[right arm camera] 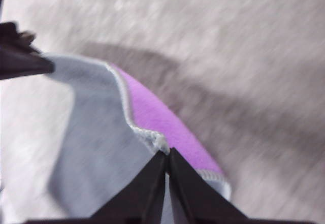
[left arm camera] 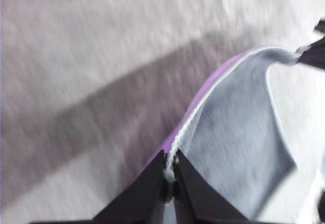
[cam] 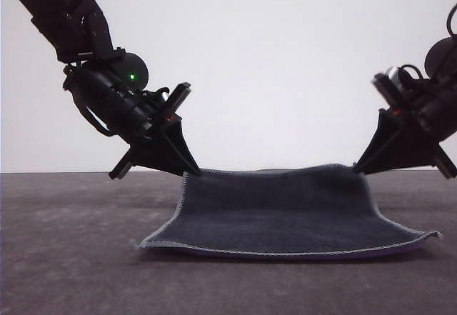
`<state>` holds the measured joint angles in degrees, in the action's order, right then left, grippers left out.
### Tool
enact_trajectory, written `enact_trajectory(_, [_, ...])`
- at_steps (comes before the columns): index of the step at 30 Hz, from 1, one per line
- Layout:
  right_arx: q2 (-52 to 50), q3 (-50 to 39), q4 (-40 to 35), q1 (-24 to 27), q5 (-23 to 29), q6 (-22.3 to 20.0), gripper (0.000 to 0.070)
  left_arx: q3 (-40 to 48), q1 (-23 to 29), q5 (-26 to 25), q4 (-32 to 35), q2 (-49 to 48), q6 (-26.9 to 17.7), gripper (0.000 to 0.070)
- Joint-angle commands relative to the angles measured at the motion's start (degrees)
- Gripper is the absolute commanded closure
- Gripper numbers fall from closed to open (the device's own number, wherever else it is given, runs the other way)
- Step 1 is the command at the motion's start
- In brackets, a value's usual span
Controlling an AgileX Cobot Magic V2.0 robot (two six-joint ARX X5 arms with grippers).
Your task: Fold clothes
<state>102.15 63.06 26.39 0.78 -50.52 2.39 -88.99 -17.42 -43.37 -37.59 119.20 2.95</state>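
Observation:
The clothes are one small square cloth [cam: 278,211], charcoal-grey face up, with light stitched edging and purple showing underneath. Its near edge rests on the table while its two far corners are lifted. My left gripper [cam: 193,171] is shut on the far left corner, and my right gripper [cam: 359,168] is shut on the far right corner. The left wrist view has the black fingers [left arm camera: 152,193] pinching the stitched hem of the cloth [left arm camera: 233,148]. The right wrist view has the fingers [right arm camera: 152,188] closed on the hem, the cloth's [right arm camera: 96,142] purple underside beside them.
A dark grey mottled tabletop [cam: 71,258] spreads all around the cloth, with a plain white wall behind it. Both arms lean inward from the sides, just above the table's far edge.

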Motion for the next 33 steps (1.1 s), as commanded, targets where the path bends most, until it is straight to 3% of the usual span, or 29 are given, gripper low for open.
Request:
enact_trajectory(1, [1.22,2.12,3.85,0.1,-0.62,-4.21,0.0695,-1.79,-0.23,-0.68,-2.77,1.36,-3.77,0.0696])
enact_trajectory(7, [1.22,5.61,15.09,0.13,-0.81,-8.56,0.0695,-3.85,-0.23,-4.25,-12.05,1.36,-7.72,0.0696])
enact_trajectory(16, [1.22,6.06,23.98,0.13,-1.01,-12.77,0.0695,-4.09,-0.27,-5.12,-23.44,1.36,-14.62,0.0696])
enact_trajectory(33, [1.22,6.06,34.21,0.13,-0.24,-17.48,0.0694,-4.09,-2.33,-5.16,-34.06,1.36,-19.03,0.0672])
